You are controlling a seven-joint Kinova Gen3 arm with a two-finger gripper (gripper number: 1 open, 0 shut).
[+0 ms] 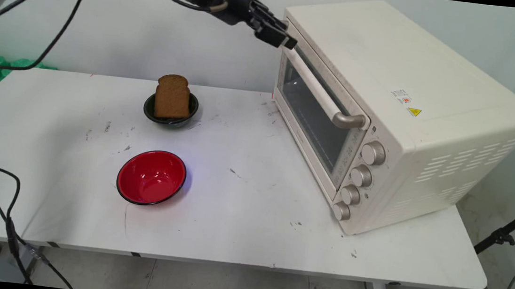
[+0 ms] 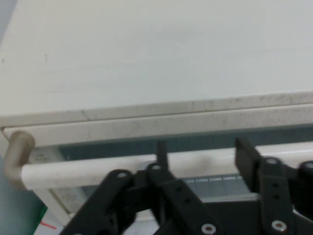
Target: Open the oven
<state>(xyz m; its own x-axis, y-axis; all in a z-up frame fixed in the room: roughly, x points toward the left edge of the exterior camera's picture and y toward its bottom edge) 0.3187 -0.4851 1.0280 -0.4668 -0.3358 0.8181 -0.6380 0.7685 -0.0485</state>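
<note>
Two fingers (image 2: 247, 156) of the gripper (image 1: 281, 37) stood spread about the handle (image 2: 98, 171) of the oven (image 1: 397, 120) at the table's far right corner, not yet pinching it, so a shallow closure risked slipping off the bar and jolting the door (image 1: 312, 112).

The white surface (image 1: 241, 218) carried a cream toaster oven (image 1: 397, 115) at its right, a red bowl (image 1: 151, 177) near the front, and a black bowl (image 1: 170, 110) behind it.
</note>
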